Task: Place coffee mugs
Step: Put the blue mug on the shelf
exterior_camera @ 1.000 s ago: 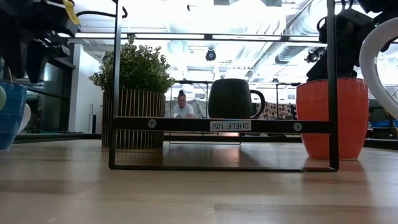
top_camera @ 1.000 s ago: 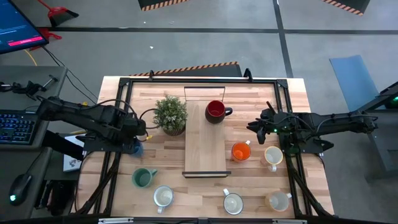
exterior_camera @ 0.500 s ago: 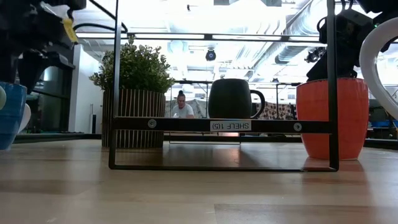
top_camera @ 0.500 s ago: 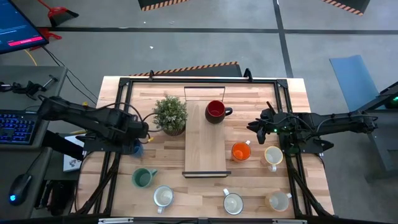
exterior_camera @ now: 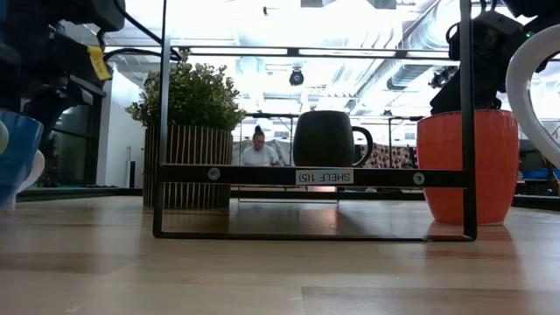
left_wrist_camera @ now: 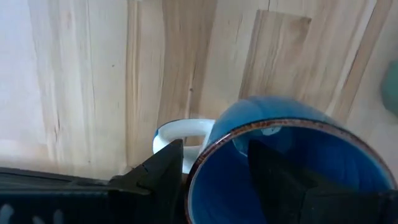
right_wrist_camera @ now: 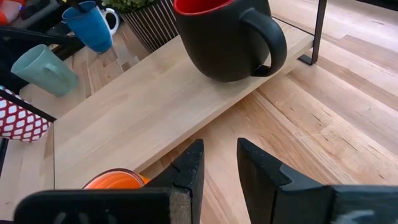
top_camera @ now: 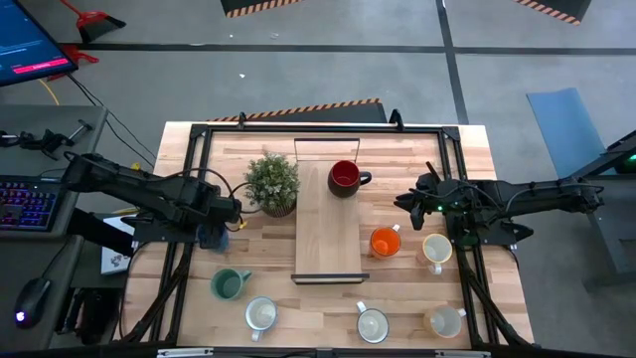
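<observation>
My left gripper (left_wrist_camera: 217, 174) is part open at the blue mug (top_camera: 212, 237), left of the plant; that mug also shows in the low view (exterior_camera: 16, 157) and the right wrist view (right_wrist_camera: 92, 26). A dark mug with a red inside (top_camera: 344, 178) stands on the far end of the wooden shelf board (top_camera: 328, 234). The orange mug (top_camera: 385, 242) and a cream mug (top_camera: 435, 249) stand right of the board. The teal mug (top_camera: 229, 284) and three white mugs (top_camera: 261, 314) (top_camera: 373, 323) (top_camera: 444, 320) stand near the front edge. My right gripper (top_camera: 402, 207) hovers open, just past the orange mug. My left gripper straddles the blue mug's wall at the rim (left_wrist_camera: 205, 152), beside the white handle (left_wrist_camera: 180, 130). One finger (left_wrist_camera: 165, 171) is outside and the other (left_wrist_camera: 273, 174) inside. The fingers come from above, pointing down. The mug sits tilted; whether its base is off the table I cannot tell.
A potted plant (top_camera: 272, 183) stands just right of the blue mug, beside the shelf board. A black metal frame (top_camera: 204, 139) runs around the table top. A person sits in the room beyond (exterior_camera: 259, 150). Bare wood lies between the plant and the teal mug.
My left gripper has moved down a little. The blue mug has tipped slightly. The right arm has kept still.
</observation>
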Controlling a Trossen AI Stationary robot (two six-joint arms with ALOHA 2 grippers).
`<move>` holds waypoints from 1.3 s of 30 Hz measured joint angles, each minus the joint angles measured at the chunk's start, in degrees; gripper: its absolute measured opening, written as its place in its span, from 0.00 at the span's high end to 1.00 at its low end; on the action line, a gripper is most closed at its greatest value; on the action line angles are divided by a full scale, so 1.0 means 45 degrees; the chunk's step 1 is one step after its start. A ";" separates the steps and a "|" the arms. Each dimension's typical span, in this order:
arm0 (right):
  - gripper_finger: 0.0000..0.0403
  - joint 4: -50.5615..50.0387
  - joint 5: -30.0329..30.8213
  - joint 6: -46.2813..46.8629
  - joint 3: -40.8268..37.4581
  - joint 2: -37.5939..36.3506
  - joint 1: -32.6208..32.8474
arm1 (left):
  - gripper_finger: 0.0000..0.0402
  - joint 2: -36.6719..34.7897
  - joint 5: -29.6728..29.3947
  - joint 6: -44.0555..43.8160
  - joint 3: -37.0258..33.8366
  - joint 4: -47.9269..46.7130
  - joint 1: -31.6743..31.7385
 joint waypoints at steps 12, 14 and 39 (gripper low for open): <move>0.81 -0.0644 0.0005 -0.0031 0.0000 -0.0002 -0.0002 | 0.65 -0.0004 0.0508 -0.0321 0.0002 0.0035 0.0000; 0.81 -0.0758 0.0006 -0.0031 0.0000 0.0001 0.0000 | 0.71 -0.0009 0.0611 -0.0326 0.0002 0.0023 0.0000; 0.81 -0.1046 0.0622 -0.0031 0.0000 -0.0002 0.0002 | 0.99 -0.0282 0.0667 -0.1444 0.2644 -0.1938 -0.0112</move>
